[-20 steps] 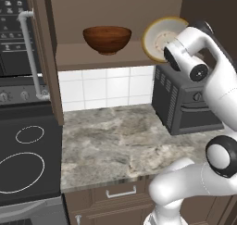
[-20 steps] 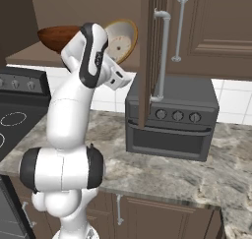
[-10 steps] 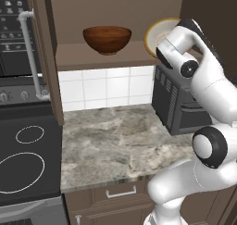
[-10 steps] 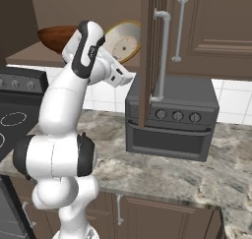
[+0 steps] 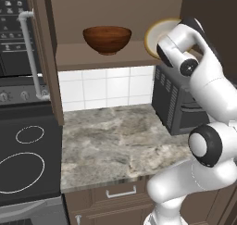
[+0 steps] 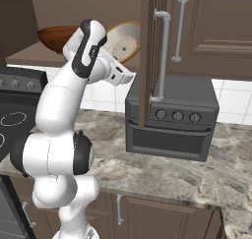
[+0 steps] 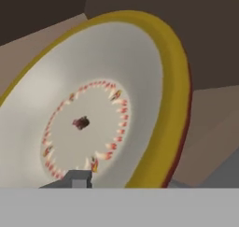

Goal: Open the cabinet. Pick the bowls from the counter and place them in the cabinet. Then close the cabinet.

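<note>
1. Cabinet (image 5: 46,57) open, both doors swung out.
2. Brown bowl (image 5: 107,39) upright on the shelf (image 5: 78,57).
3. Cream bowl (image 5: 155,34) at 3 o'clock of it, tipped on edge, inside facing the arm.
4. Jaws closed on the cream bowl's rim, holding it.
5. Counter (image 5: 111,145) below; oven (image 6: 172,120) on it.

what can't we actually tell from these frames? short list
- Gripper jaws: in the left base view the arm's own wrist covers them; in the hand view just one finger tip shows, so their exact grip on the rim is unclear.
- Cream bowl: its lower edge is behind the arm in both base views, so whether it touches the cabinet shelf is unclear.
- Wooden bowl: partly hidden by the arm in the right base view.
</note>
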